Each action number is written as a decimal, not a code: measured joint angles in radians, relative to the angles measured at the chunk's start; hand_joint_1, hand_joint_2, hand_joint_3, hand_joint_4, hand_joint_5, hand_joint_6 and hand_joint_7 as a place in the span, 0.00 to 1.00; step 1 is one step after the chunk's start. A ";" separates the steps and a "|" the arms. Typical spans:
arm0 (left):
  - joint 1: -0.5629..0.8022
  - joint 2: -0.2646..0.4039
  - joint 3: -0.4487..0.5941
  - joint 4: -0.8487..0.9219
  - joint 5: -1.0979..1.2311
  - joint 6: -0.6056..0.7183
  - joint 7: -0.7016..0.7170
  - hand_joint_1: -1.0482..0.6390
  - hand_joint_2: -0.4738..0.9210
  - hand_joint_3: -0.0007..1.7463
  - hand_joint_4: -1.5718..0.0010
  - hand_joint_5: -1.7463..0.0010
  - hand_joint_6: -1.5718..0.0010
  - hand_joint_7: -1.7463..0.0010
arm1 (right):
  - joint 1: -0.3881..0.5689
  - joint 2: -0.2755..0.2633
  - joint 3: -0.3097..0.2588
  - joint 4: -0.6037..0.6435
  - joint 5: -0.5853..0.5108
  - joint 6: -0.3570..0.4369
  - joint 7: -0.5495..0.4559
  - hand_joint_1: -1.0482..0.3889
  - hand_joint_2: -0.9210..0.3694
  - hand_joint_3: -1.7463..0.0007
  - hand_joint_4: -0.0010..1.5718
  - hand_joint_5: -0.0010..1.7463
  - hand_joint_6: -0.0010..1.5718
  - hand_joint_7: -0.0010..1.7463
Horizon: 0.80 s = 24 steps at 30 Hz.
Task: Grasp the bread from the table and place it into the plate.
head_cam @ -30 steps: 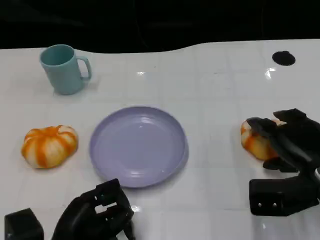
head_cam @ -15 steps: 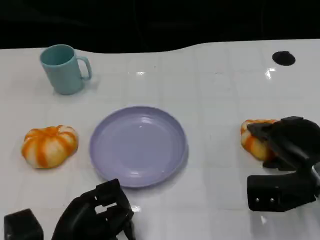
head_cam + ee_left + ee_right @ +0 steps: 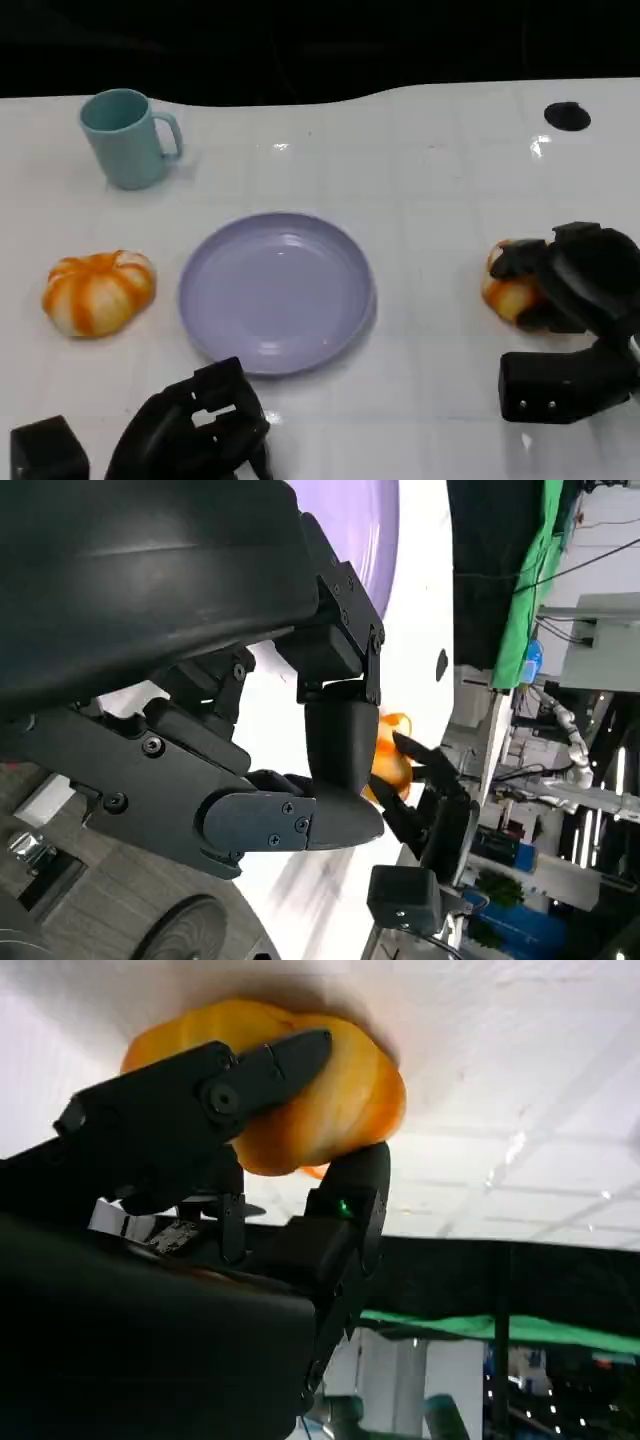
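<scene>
An orange-and-white bread (image 3: 503,292) lies on the white table at the right, and my right hand (image 3: 582,285) grips it from the right side. In the right wrist view its fingers (image 3: 205,1095) wrap over the bread (image 3: 335,1095), which touches the table. The lilac plate (image 3: 275,290) sits mid-table with nothing in it, left of that hand. A second, similar bread (image 3: 98,290) lies left of the plate. My left hand (image 3: 195,430) rests near the front edge below the plate, fingers curled in and holding nothing. The left wrist view shows that hand (image 3: 250,730) and the far bread (image 3: 392,755).
A teal cup (image 3: 125,137) stands at the back left. A black round hole (image 3: 567,116) marks the table at the back right. The table's far edge runs along a dark background.
My right hand's fingers have closed down around the right bread, covering more of it. The left hand, plate, cup and left bread have not moved.
</scene>
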 measured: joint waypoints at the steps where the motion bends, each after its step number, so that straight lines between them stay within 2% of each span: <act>1: 0.000 0.000 0.000 0.000 0.000 0.000 0.000 0.27 0.90 0.28 0.51 0.00 0.55 0.15 | -0.005 0.003 0.001 0.007 0.000 -0.003 -0.015 0.64 0.22 0.60 0.58 1.00 0.50 0.92; 3: 0.000 0.000 -0.001 0.000 0.001 0.000 0.000 0.26 0.90 0.28 0.51 0.00 0.54 0.15 | -0.015 0.008 0.006 0.020 -0.002 -0.008 -0.049 0.63 0.29 0.52 0.60 1.00 0.51 0.91; 5: 0.000 -0.001 -0.001 0.001 0.002 0.000 0.001 0.26 0.89 0.28 0.51 0.00 0.54 0.15 | -0.024 0.013 0.017 0.026 -0.013 -0.015 -0.092 0.64 0.33 0.48 0.61 1.00 0.49 0.96; 6: -0.001 -0.001 -0.002 0.001 0.002 0.000 0.001 0.26 0.89 0.28 0.51 0.00 0.54 0.15 | -0.028 0.014 0.020 0.027 -0.015 -0.025 -0.108 0.64 0.34 0.48 0.61 1.00 0.48 0.97; 8: -0.001 -0.002 -0.004 0.001 0.002 0.000 0.004 0.26 0.90 0.28 0.51 0.00 0.54 0.15 | -0.037 0.017 0.022 0.027 -0.013 -0.047 -0.124 0.64 0.31 0.54 0.60 1.00 0.46 0.97; 10: -0.001 -0.002 -0.006 0.001 0.002 0.000 0.009 0.26 0.90 0.28 0.51 0.00 0.54 0.15 | -0.042 0.021 0.021 0.025 -0.008 -0.057 -0.128 0.64 0.30 0.53 0.60 1.00 0.47 0.96; 13: -0.001 -0.002 -0.006 0.001 0.002 0.000 0.009 0.26 0.90 0.28 0.51 0.00 0.54 0.16 | -0.043 0.030 0.021 0.003 0.007 -0.070 -0.128 0.65 0.38 0.40 0.61 1.00 0.50 0.94; 18: -0.002 -0.002 -0.008 0.001 0.002 0.000 0.009 0.27 0.89 0.28 0.51 0.00 0.54 0.16 | -0.042 0.052 0.011 -0.065 0.034 -0.134 -0.130 0.62 0.46 0.28 0.63 1.00 0.50 0.95; 24: -0.003 -0.001 -0.007 0.014 0.001 -0.007 0.009 0.26 0.90 0.28 0.51 0.00 0.54 0.16 | -0.035 0.097 -0.001 -0.175 0.068 -0.148 -0.087 0.61 0.48 0.24 0.63 1.00 0.48 1.00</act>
